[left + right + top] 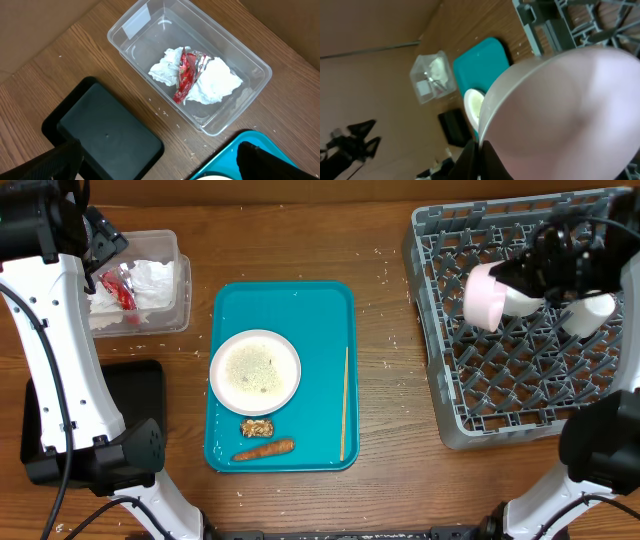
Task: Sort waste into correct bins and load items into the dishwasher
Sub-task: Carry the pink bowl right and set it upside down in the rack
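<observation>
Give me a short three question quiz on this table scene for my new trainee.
1. True or false: the red wrapper lies in the clear tub.
2. What does the right gripper hold over the dish rack? A pinkish cup, B white cup, C wooden stick.
3. Fill in: the carrot piece lies on the ___.
Key: 1 true; 2 A; 3 teal tray.

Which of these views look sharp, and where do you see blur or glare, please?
Overhead: evenly lit and sharp, only the right gripper over the rack looks slightly smeared. Left wrist: crisp, with faint sheen on the clear tub. Right wrist: the pink cup fills much of the frame, soft and out of focus.
</observation>
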Robot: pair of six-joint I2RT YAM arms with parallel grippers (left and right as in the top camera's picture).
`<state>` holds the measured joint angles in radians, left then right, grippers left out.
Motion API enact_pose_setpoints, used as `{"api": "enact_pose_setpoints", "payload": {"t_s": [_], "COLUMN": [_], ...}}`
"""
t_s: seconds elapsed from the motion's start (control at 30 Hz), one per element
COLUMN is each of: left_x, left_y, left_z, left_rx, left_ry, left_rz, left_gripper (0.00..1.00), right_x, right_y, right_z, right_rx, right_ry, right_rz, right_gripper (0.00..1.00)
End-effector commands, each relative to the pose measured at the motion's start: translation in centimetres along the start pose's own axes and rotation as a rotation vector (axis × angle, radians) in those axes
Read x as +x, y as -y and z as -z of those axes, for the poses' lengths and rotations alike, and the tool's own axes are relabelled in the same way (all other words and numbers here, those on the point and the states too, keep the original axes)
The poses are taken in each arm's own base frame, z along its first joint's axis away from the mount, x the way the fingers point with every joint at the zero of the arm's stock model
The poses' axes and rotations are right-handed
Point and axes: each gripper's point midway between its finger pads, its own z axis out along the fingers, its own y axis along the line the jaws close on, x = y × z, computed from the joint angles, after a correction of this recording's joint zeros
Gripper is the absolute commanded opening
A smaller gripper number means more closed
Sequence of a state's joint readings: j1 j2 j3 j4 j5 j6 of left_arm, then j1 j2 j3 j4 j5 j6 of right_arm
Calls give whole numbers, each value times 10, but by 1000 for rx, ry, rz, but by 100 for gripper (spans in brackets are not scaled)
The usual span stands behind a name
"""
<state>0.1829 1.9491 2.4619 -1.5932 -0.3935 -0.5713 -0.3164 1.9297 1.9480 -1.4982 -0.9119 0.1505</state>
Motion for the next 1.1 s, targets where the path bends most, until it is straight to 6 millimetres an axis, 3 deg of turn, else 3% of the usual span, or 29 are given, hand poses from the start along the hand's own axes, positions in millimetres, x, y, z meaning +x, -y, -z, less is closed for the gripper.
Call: {"api": "enact_pose_setpoints", "payload": {"t_s": [0.0, 0.17, 0.47, 0.73, 0.8, 0.93, 1.07], "left_x": [1, 1, 1, 1, 1, 1, 1], "left_y": [3, 3, 3, 3, 3, 3, 3], "left_z": [-3, -3, -3, -3, -3, -3, -3], "left_rx": [-5, -5, -5, -5, -5, -5, -5], "left_ry": [-3, -3, -3, -3, -3, -3, -3], "left_rz": [3, 3, 3, 3, 3, 3, 3], "left_gripper": [100, 100, 100, 100, 100, 100, 100], "right_x": [-5, -8, 11, 3, 1, -1, -5], "right_y": [9, 43, 53, 80, 88, 128, 142], "right_z": [11, 12, -5, 12, 17, 29, 51], "right_rx": [-127, -177, -341, -308, -276, -33, 146], "right_ry": [19, 27, -31, 31, 47, 81, 130], "right_rz": [-7, -110, -134, -191, -200, -269, -286], "right_gripper": [4, 4, 4, 4, 4, 12, 17]}}
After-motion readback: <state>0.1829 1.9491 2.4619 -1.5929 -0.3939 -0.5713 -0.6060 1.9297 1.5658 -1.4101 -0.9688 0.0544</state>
